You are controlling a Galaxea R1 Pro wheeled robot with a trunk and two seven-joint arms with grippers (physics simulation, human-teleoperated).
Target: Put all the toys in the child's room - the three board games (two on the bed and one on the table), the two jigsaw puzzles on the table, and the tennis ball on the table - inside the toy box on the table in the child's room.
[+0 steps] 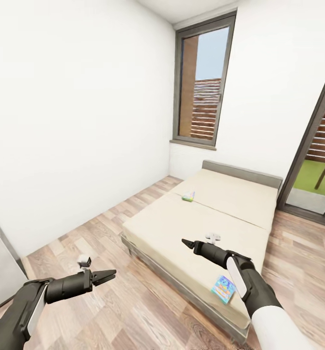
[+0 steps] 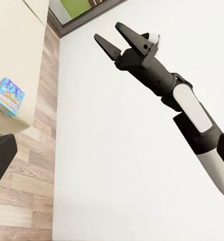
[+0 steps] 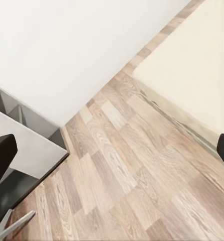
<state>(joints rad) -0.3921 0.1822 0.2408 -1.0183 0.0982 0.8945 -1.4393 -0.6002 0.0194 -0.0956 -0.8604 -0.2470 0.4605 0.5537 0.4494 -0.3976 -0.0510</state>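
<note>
You had both board games, one (image 1: 224,288) near, one (image 1: 188,196) farther, lying unpicked on the bed (image 1: 201,228), left gripper (image 1: 108,276) and right gripper (image 1: 186,243) spread and empty.

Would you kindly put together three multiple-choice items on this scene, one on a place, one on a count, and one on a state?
1. Where does the light blue board game lie?
A. On the wood floor
B. Near the foot corner of the bed, beside the right arm
C. On the window sill

2. How many board games lie on the bed?
A. One
B. Two
C. Four

3. What state is the right gripper in?
A. Open, holding nothing
B. Shut on a game box
C. Shut on a ball

Answers:
1 B: the head view shows it on the mattress at the near corner.
2 B: the blue one plus the green-edged board game farther up the mattress.
3 A: the left wrist view shows its fingers spread with bare wall between them.
</note>
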